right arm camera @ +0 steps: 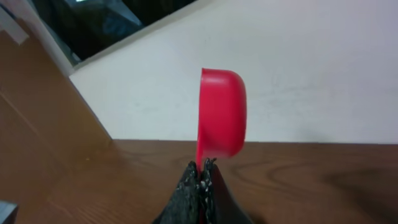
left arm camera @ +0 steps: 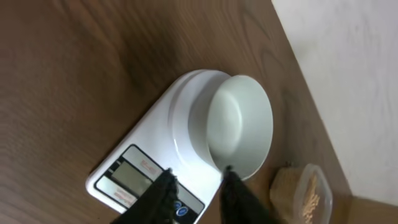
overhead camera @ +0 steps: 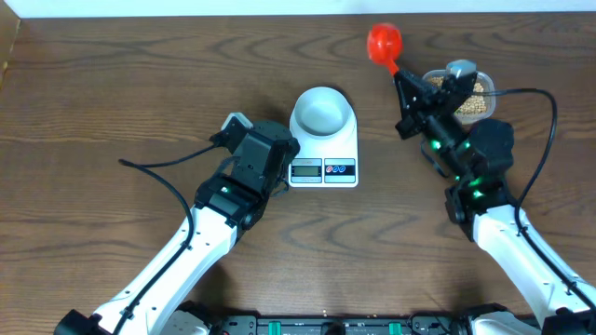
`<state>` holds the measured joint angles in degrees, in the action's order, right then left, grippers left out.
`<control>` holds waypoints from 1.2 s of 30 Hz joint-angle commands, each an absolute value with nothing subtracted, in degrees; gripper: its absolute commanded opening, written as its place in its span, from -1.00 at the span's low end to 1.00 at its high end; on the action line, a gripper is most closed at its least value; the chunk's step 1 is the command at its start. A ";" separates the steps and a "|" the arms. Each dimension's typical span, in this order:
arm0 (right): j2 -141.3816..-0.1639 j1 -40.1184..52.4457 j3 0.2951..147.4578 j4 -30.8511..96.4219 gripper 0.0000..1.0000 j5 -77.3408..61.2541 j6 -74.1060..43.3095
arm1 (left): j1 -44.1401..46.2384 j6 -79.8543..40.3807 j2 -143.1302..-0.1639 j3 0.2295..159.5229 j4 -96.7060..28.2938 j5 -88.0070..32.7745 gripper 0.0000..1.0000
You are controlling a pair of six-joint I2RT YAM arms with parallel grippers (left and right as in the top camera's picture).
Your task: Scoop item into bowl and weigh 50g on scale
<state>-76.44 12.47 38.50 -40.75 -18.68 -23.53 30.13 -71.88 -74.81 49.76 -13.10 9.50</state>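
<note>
Beans [overhead camera: 473, 100]: loose, light, roll easily; carry scoop [right arm camera: 222, 112] level. Right gripper [right arm camera: 200, 169] pinches its handle; left gripper [left arm camera: 198, 174] jaws apart, empty, by scale [overhead camera: 323, 171].

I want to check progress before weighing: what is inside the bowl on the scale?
The bowl on the scale shows only its bare pale inside; nothing lies in it. In the left wrist view, the left gripper covers a little of its rim.

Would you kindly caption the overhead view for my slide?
Empty bowl on the scale; right gripper holds a red scoop beside the bean tub; left gripper open at the scale.
</note>
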 commanded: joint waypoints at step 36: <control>-76.53 7.11 45.43 -39.00 -0.98 -19.62 -18.15 | 40.86 -21.41 -83.11 53.93 -13.26 2.13 -0.85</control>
